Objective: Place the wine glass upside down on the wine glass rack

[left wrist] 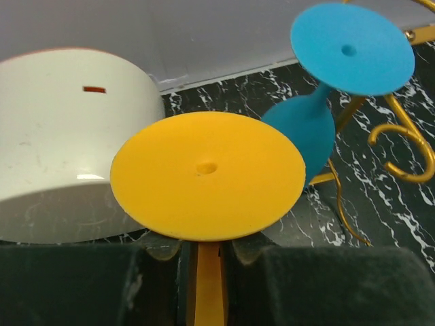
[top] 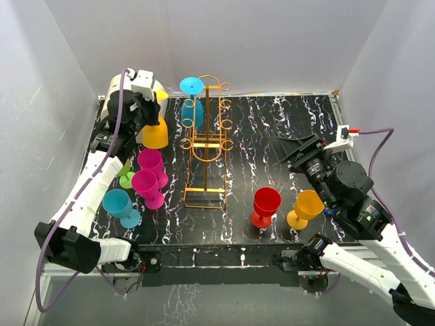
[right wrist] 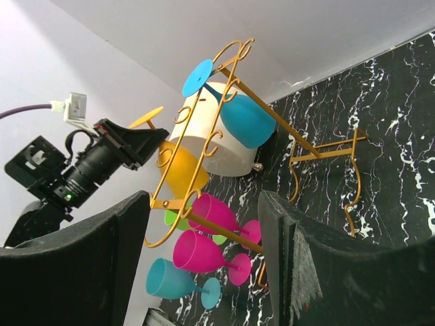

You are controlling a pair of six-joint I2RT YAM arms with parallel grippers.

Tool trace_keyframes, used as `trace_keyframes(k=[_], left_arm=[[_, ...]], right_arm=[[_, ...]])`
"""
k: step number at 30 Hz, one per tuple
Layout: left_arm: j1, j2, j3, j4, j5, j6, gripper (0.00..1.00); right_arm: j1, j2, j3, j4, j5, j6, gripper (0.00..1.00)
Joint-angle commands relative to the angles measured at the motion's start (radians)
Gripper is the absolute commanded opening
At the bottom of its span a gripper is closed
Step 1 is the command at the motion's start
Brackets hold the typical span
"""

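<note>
1. From above, we see a black tabletop with white marbling (top: 272, 122), walled in white. Two robot arms reach in from the bottom edge.
2. At the centre of the frame stands the tall golden-orange wire rack (top: 206, 153). It is upright on its rectangular base, with curled hooks down both sides.
3. A blue plastic wine glass (top: 192, 102) hangs upside down on the rack's upper left side, its round foot uppermost.
4. In the upper left, the left gripper (top: 146, 112) holds a yellow plastic wine glass (top: 155, 132) inverted, bowl mouth down and foot on top.
5. In the left wrist view, the dark fingers (left wrist: 136, 285) at the bottom edge pinch the yellow stem. They grip just below the round foot, which fills the middle of the frame.
6. The yellow glass is just left of the rack, near its upper hooks. In the overhead view it stands apart from the wire.
7. A cream cylindrical container (left wrist: 54, 136) sits at the left of the wrist view, behind the yellow foot.
8. At centre right, the right gripper (top: 297, 151) hovers over the tabletop, well apart from the rack. Its fingers (right wrist: 81, 272) are spread wide with nothing between them.
9. At lower left stand two magenta wine glasses (top: 146, 183), a partly hidden green glass (top: 126, 178) and a teal glass (top: 119, 206).
10. At lower right, a red glass (top: 265, 204) and an orange-yellow glass (top: 307, 207) stand upright side by side.
</note>
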Motion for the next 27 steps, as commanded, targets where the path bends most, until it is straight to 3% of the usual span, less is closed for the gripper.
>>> trace_keyframes(k=[1,13,27], left_arm=[[0.047,-0.088,-0.062,0.122,0.263,-0.008,0.0],[0.14,-0.095,-0.202,0.375,0.622,-0.001,0.0],[0.146,-0.006,-0.201,0.45,0.812,0.132,0.0]], right_arm=[[0.004,-0.01,-0.003,0.027,0.01,0.01,0.63],[0.005,-0.013,-0.011,0.025,0.019,0.0,0.63],[0.005,-0.001,-0.017,0.028,0.012,0.006,0.64]])
